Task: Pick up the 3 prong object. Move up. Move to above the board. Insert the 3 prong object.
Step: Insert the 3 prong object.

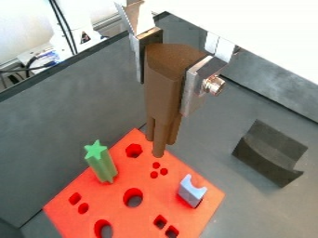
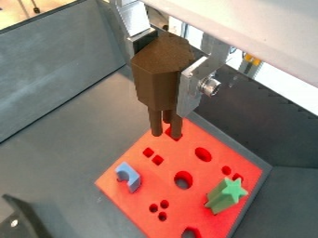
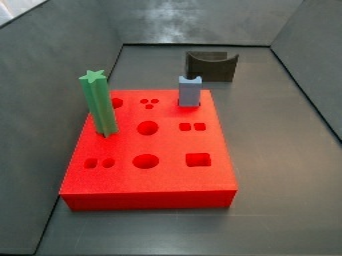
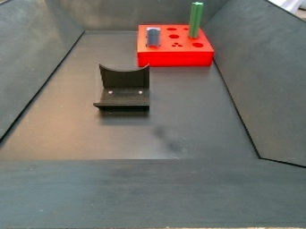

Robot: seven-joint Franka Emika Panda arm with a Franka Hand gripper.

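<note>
Gripper: seen in both wrist views (image 1: 172, 79) (image 2: 165, 72), above the board; it does not appear in either side view.
Fingers: flat silver plates (image 1: 199, 85) (image 2: 194, 82) closed against the sides of the 3 prong object, clamping its blocky top.
3 prong object: brown piece (image 1: 166, 93) (image 2: 159, 79) held between the plates, clear of the board; long axis upright, prongs pointing down toward the red surface.
Board: red block with cut-out holes (image 1: 130, 181) (image 2: 199, 191) (image 3: 160, 170) (image 4: 180, 55), lying flat on the grey floor.
Three small holes: a cluster on the board top (image 1: 158, 170) (image 2: 154, 154), near the prong tips as seen in only one wrist view.
Green post: star-topped, standing upright in the board (image 1: 100, 160) (image 2: 226, 195) (image 3: 98, 102) (image 4: 196, 18).
Blue block: short, seated in the board (image 1: 192, 191) (image 2: 126, 176) (image 3: 190, 90) (image 4: 153, 36).
Dark curved block: on the floor, apart from the board (image 1: 271, 151) (image 3: 211, 65) (image 4: 123, 87).
</note>
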